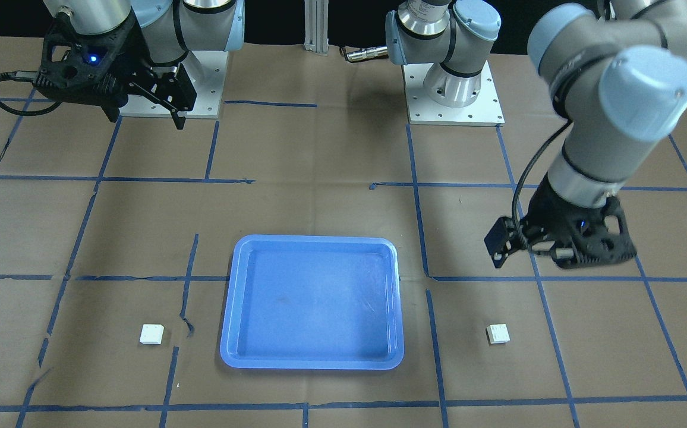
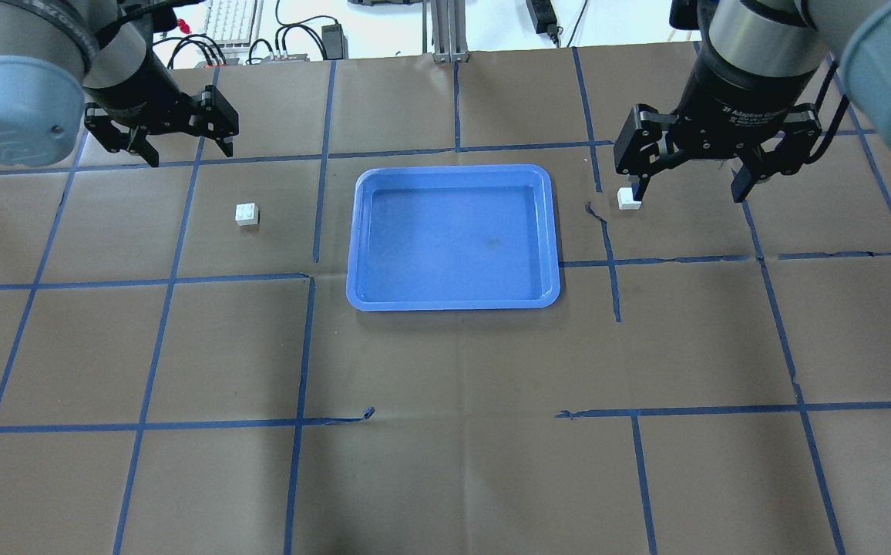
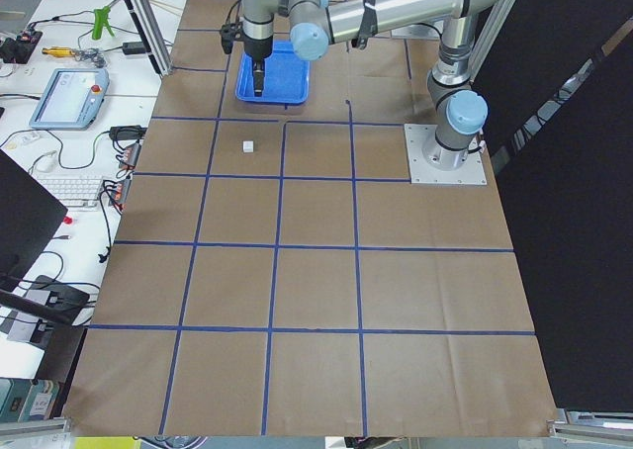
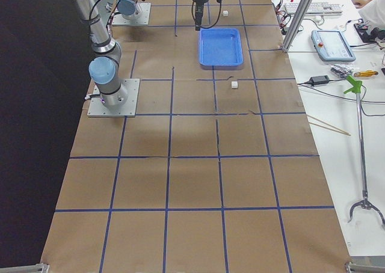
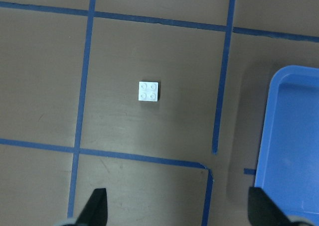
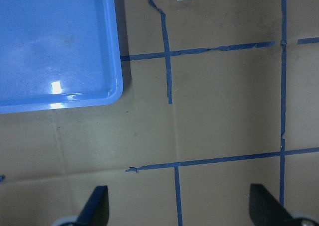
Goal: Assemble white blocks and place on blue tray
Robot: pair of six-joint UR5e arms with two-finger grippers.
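Bench: brown covering, gridded in blue tape. Blue tray: 1, flat at bench centre. White blocks: 2, separate, studs up, both on the bench outside the tray. In the overhead view the left white block sits at the tray's 9 o'clock and the right white block at its 3 o'clock. Left pincer: jaws spread wide, holding nothing, raised at the left white block's 11 o'clock. Right pincer: jaws spread wide, holding nothing, raised; in its wrist view the right white block lies at 12 o'clock, well apart from the fingertips.
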